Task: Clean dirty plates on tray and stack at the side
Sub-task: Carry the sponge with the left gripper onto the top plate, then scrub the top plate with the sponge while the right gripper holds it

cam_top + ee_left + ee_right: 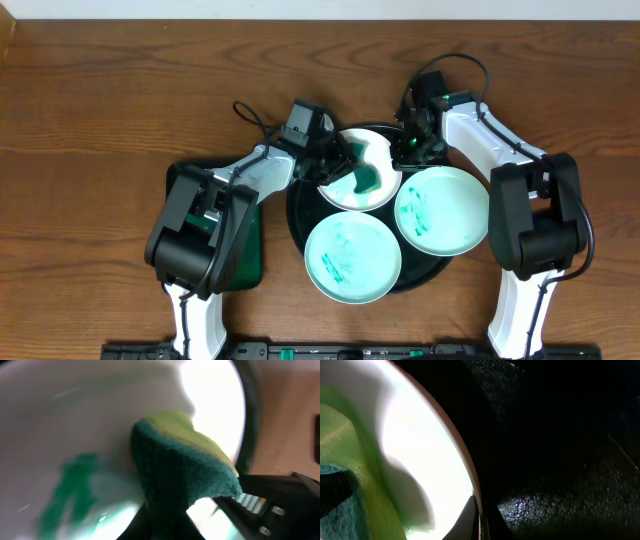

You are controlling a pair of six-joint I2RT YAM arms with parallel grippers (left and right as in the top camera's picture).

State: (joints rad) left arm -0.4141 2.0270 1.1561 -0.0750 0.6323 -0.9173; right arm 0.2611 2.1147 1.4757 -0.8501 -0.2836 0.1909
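The left gripper point(348, 164) has its jaws drawn in tight on a thick sponge with a yellow body and a dark green scouring face point(366, 178). The sponge fills the gap between them and its yellow side presses down on the rear white round plate point(338, 196). In the left wrist view the sponge point(185, 465) juts forward from the jaws, with the plate's pale surface point(75, 405) under and beyond it. A blurred green smear point(70, 490) lies on the plate just to the side of the jaws. The right gripper point(405, 148) is nearly closed on the far rim of the same plate. In the right wrist view a dark fingertip point(468, 516) sits on the inner side of the rim point(465, 467) and the other on the outer side, pinching the thin edge. The round black tray point(560, 460) spreads out beyond the outer jaw, and a corner of the sponge point(340, 505) shows past the inner one. That plate sits on the tray point(298, 222) directly between the two grippers. Nearer the robot than both sets of jaws, a front white round plate point(352, 257) and a right white round plate point(442, 210) rest on the tray, both streaked green. The right one touches the held plate's edge just below the right jaws. A dark green rectangular mat point(252, 245) lies on the brown wooden table point(100, 100) behind the left jaws, partly under that arm.
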